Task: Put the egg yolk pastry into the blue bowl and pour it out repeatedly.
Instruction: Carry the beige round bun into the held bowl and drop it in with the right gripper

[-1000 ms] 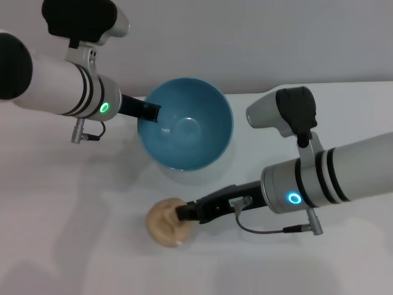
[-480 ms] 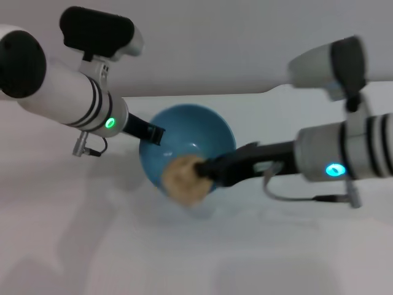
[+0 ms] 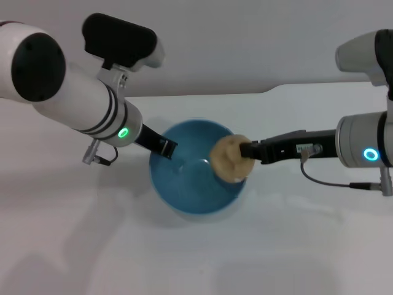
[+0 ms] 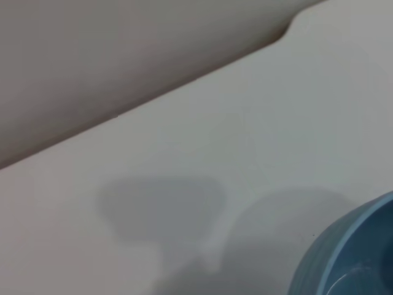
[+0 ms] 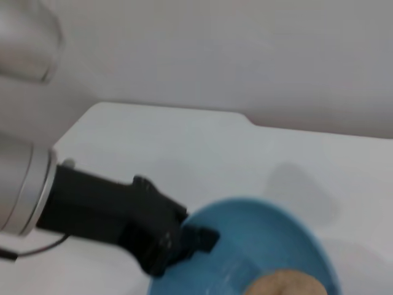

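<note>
The blue bowl (image 3: 190, 181) sits mid-table, and my left gripper (image 3: 164, 148) is shut on its left rim. My right gripper (image 3: 244, 150) comes in from the right, shut on the egg yolk pastry (image 3: 228, 159), a pale tan ball held over the bowl's right rim. In the right wrist view the top of the pastry (image 5: 287, 284) shows above the bowl (image 5: 258, 239), with the left gripper (image 5: 199, 239) on the far rim. The left wrist view shows only an edge of the bowl (image 4: 344, 252).
The white table (image 3: 123, 246) runs under a grey back wall, with a notch in its far edge (image 3: 270, 91). The left arm's white forearm (image 3: 67, 92) hangs over the table's left side, the right arm's forearm (image 3: 362, 144) over the right.
My right gripper has lifted the pastry off the table in front of the bowl and carried it up and right, over the bowl's right rim. The bowl and left gripper have shifted slightly.
</note>
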`<move>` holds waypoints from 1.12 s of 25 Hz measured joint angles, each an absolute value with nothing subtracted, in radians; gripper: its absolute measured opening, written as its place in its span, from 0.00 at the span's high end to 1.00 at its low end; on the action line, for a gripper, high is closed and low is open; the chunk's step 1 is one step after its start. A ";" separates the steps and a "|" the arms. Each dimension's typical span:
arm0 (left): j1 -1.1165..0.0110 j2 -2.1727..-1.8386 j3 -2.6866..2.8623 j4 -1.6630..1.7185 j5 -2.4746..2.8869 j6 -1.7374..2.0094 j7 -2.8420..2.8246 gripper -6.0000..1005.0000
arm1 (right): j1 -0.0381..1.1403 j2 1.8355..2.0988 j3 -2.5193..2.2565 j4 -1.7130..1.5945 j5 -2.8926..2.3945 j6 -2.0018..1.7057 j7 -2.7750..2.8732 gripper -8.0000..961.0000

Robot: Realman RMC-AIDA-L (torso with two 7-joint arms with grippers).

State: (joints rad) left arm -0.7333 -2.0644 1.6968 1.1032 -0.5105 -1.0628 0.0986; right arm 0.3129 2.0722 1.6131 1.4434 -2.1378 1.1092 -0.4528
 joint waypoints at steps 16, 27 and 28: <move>-0.735 -2.066 1.745 1.153 -0.552 -1.076 0.101 0.98 | 0.440 2.071 1.616 1.295 -2.107 1.084 -0.494 0.84; -0.696 -2.065 1.744 1.149 -0.551 -0.958 0.104 0.98 | 0.263 2.071 1.816 1.521 -1.967 1.152 -0.490 0.54; -0.681 -2.065 1.745 1.149 -0.551 -0.918 0.104 0.98 | 0.241 2.071 1.839 1.526 -1.968 1.143 -0.490 0.52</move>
State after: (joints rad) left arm -0.6813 -2.0654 1.7450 1.1492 -0.5509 -0.9184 0.1036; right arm 0.2409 2.0713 1.8391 1.5259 -1.9678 1.1433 -0.4899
